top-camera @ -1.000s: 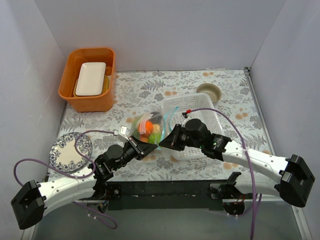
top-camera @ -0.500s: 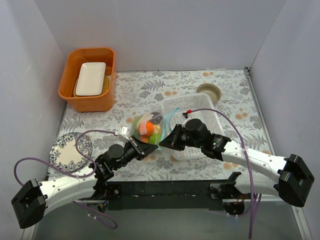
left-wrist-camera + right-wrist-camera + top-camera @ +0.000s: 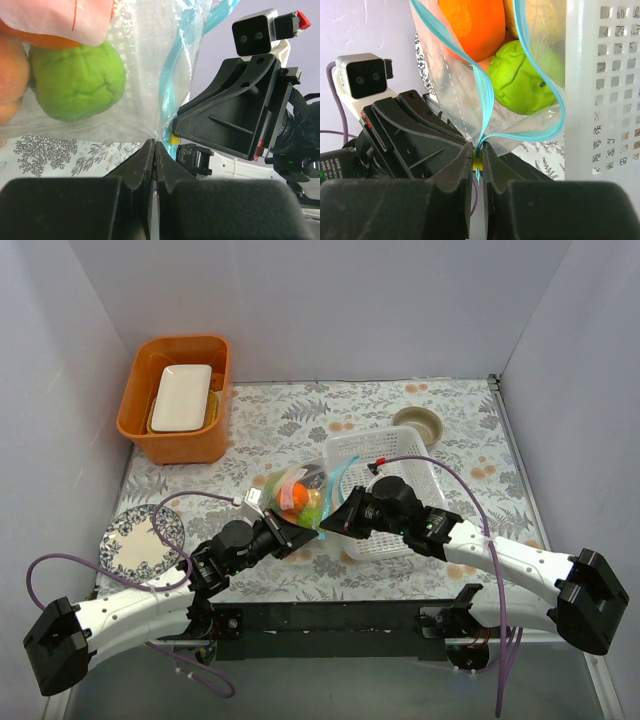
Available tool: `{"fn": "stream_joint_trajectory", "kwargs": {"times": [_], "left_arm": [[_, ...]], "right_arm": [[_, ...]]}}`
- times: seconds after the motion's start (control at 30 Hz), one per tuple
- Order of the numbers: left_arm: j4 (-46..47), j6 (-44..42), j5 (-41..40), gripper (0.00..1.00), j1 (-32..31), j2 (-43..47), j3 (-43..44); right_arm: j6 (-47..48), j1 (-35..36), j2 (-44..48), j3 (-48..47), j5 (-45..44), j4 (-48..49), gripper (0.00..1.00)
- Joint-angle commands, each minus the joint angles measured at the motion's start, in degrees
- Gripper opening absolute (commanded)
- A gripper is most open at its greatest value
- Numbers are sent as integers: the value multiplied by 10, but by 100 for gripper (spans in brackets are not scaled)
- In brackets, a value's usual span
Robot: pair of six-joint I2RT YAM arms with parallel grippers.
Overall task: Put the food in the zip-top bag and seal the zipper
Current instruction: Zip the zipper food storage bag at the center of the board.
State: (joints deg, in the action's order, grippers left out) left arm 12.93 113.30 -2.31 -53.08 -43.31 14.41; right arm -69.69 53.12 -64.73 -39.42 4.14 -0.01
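Note:
The clear zip-top bag [image 3: 300,495] hangs between my two grippers, lifted off the table, with the food inside: an orange [image 3: 472,25], a green piece [image 3: 520,82] and others. My left gripper [image 3: 296,537] is shut on the bag's near mouth corner [image 3: 156,136]. My right gripper [image 3: 328,528] is shut on the end of the teal zipper [image 3: 485,107], pinching its yellow slider [image 3: 477,164]. The zipper's two strips spread apart above the slider, so the mouth stands open. A green piece [image 3: 75,82] shows through the plastic in the left wrist view.
The white perforated basket [image 3: 400,490] stands right of the bag, under my right arm. An orange bin [image 3: 180,400] with a white dish sits at the back left, a patterned plate [image 3: 140,540] at the front left, a small bowl [image 3: 418,423] at the back right.
Both grippers keep their hold on the bag. The left arm has shifted slightly right.

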Motion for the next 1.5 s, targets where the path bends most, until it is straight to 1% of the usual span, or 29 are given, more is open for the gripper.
{"fn": "stream_joint_trajectory", "kwargs": {"times": [0.0, 0.17, 0.3, 0.8, 1.0, 1.03, 1.2, 1.47], "left_arm": [[-48, -29, 50, 0, -3, -3, 29], [-66, -39, 58, 0, -4, 5, 40], [-69, -47, 69, 0, -3, 16, 41], [-96, -91, 150, 0, -3, 4, 66], [-114, -102, 160, 0, -2, 22, 65], [-119, -103, 161, 0, -1, 28, 65], [-123, -104, 169, 0, -2, 37, 58], [-126, -106, 179, 0, 0, 31, 62]], "right_arm": [[-3, -13, 18, 1, -63, 33, 4], [-14, -14, 27, 3, -70, 14, 4], [-24, -13, 36, 23, -74, 14, 4], [-36, -16, 60, 34, -110, 23, 5], [-46, -16, 84, 32, -141, 1, 5], [-48, -16, 88, 33, -146, -25, 5], [-52, -16, 113, 44, -171, -33, 6], [-48, -16, 114, 43, -176, -41, 7]]}}
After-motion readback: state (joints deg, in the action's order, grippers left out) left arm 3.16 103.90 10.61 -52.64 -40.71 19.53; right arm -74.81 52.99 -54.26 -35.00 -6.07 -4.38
